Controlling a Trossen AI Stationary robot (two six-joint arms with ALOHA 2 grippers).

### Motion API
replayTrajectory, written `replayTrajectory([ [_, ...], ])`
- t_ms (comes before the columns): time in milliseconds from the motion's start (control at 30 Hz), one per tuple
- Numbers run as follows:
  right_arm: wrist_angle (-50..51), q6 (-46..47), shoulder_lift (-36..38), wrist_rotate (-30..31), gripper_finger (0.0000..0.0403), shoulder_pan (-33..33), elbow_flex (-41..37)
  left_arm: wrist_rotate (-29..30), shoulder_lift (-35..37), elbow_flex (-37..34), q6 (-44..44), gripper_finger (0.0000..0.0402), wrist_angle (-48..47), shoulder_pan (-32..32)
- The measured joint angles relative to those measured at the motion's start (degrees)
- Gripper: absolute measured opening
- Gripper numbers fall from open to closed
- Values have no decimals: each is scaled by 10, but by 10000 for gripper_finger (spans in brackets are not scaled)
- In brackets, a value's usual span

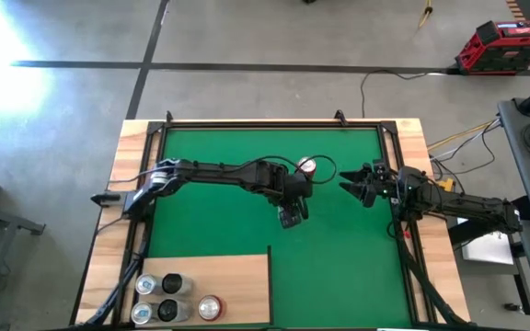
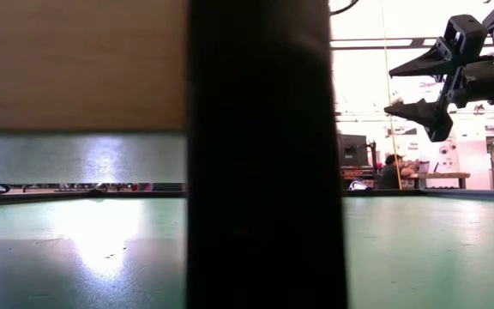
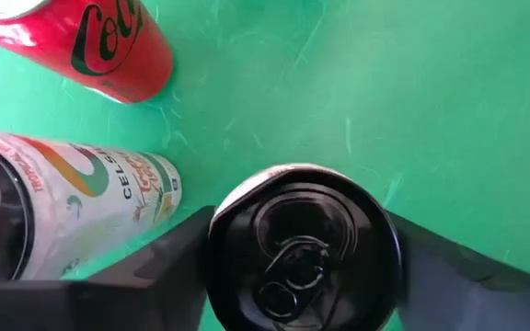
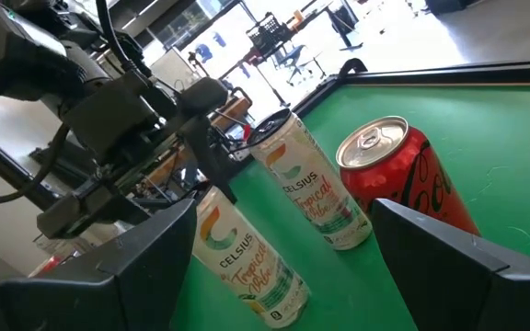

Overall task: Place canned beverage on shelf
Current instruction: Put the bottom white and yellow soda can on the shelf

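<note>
Found the left arm stretched almost straight from its base at the left side of the desk across the green felt mat. Saw its wrist bent down at mid-desk and the left pincer pointing at the mat. Caught that pincer drawn in narrow, with both dark fingers pressed to opposite sides of a slim white canned beverage with a black lid. Saw the lid and pull tab face-on from the wrist. Could not tell whether the can's base rested on the felt or hung just above it.

Spotted a second white slim can with orange lettering just beside the gripped one, and a red cola can a little farther off, both on the mat.

Placed the shelf, a flat pale light-wood rectangular panel, at the desk's near left corner. Counted five cans grouped on its left part, well apart from the gripped can.

Found the right arm reaching in from the right side with its forearm roughly level. Saw the right pincer held high above the mat near the left pincer, gaping wide and gripping nothing.
</note>
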State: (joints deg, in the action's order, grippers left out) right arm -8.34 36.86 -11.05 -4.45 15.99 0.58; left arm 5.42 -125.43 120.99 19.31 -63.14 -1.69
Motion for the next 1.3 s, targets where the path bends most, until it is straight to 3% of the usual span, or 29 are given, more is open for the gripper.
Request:
replayTrajectory([
  [67,0,0,0,0,318,0,0,-5,0,0,11,235,-3,0],
  [500,0,0,0,0,318,0,0,-18,0,45,120,235,-147,-9],
  [1300,0,0,0,0,318,0,0,10,6,49,-81,245,-221,-94],
])
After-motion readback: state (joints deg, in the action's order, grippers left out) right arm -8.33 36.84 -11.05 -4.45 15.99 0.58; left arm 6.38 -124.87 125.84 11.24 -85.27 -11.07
